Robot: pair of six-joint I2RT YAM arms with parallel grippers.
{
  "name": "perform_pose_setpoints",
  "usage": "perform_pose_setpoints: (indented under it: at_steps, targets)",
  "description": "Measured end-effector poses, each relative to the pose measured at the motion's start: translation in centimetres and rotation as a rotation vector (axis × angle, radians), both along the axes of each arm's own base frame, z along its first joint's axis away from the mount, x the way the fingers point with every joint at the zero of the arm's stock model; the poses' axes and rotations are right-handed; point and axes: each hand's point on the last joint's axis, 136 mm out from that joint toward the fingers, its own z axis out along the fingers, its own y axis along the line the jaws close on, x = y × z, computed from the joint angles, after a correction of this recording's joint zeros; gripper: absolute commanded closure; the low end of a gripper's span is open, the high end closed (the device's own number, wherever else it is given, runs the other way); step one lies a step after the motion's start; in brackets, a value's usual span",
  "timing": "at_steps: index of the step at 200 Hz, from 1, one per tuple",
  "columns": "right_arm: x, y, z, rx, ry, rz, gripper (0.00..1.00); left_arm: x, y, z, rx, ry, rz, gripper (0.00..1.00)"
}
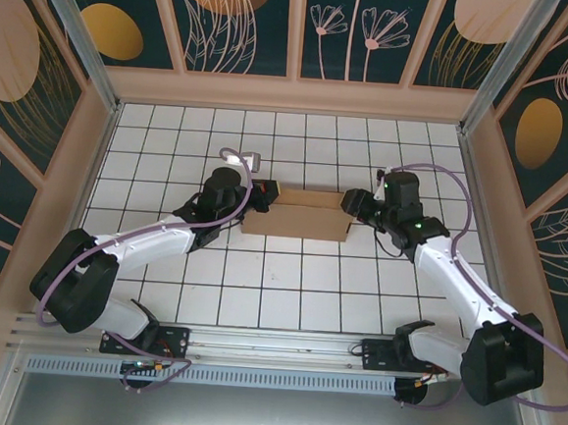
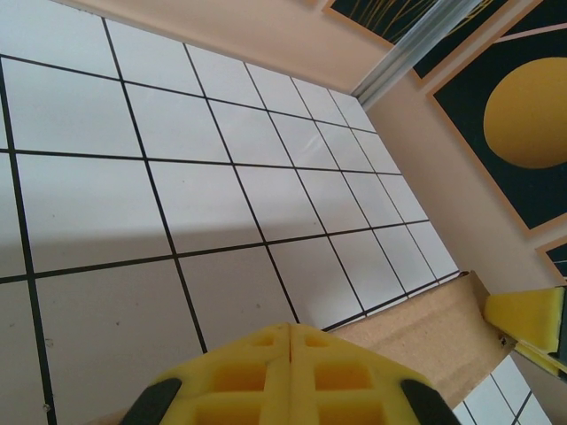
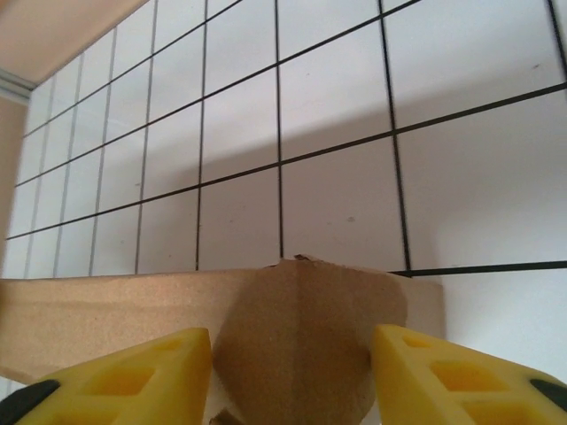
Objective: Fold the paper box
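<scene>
Top view: seeing box in the middle of the tiled table. Brown cardboard, shallow, long axis running 9 to 3 o'clock. Got left claw at its 9 o'clock end and right claw at its 3 o'clock end. Can't tell from up there whether either touches the cardboard.

Left wrist view: fingers pressed flat together, zero gap, nothing visible between them. Seeing a cardboard edge just at 3 o'clock of them, with a yellow finger of the other claw near its far end.

Right wrist view: fingers part open, straddling a rounded flap standing up at the box end. Close to both pads; can't tell whether touching. Not clamped on anything.
</scene>
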Motion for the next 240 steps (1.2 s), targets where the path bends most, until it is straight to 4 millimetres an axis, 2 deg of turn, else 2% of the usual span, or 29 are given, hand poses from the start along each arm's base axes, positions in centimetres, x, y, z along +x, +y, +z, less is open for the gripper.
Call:
perform_pose_setpoints:
  at_steps: [13, 38, 53, 71, 84, 96, 116, 137, 179, 205, 224, 240]
  targets:
    - [0.3, -0.4, 1.2, -0.037, -0.026, -0.007, 0.51, 0.0, 0.0, 0.0, 0.000, 0.000, 0.002, 1.00]
    - [1.0, -0.1, 5.2, -0.066, -0.132, 0.003, 0.60, 0.0, 0.0, 0.0, -0.002, 0.003, 0.004, 1.00]
    - [0.9, 1.4, 7.3, -0.066, -0.192, 0.052, 0.66, 0.0, 0.0, 0.0, -0.002, 0.003, 0.004, 1.00]
    - [0.2, 4.4, 8.4, -0.044, -0.226, 0.142, 0.74, 0.0, 0.0, 0.0, -0.002, 0.003, 0.004, 1.00]
    - [-0.4, 6.7, 8.0, -0.031, -0.227, 0.215, 0.76, 0.0, 0.0, 0.0, -0.002, 0.003, 0.004, 1.00]
    - [-0.8, 8.7, 6.9, -0.029, -0.203, 0.273, 0.76, 0.0, 0.0, 0.0, -0.001, 0.004, 0.004, 1.00]
    - [-1.0, 10.5, 5.0, -0.028, -0.159, 0.322, 0.77, 0.0, 0.0, 0.0, -0.001, 0.005, 0.003, 1.00]
    - [-0.6, 10.9, 3.9, -0.029, -0.143, 0.325, 0.78, 0.0, 0.0, 0.0, 0.002, 0.007, 0.002, 1.00]
    - [-0.5, 11.1, 3.3, -0.010, -0.142, 0.315, 0.81, 0.1, 0.0, 0.0, 0.012, 0.018, 0.004, 1.00]
    - [-1.1, 10.9, 1.2, -0.022, -0.107, 0.317, 0.82, 0.1, 0.0, 0.0, 0.025, 0.031, 0.001, 1.00]
    - [-0.8, 10.9, 1.2, -0.016, -0.129, 0.303, 0.82, 0.0, 0.0, 0.0, 0.033, 0.039, 0.002, 0.88]
    - [-0.7, 11.0, 1.1, -0.011, -0.145, 0.296, 0.82, -0.2, 0.2, 0.3, 0.043, 0.040, -0.002, 0.73]
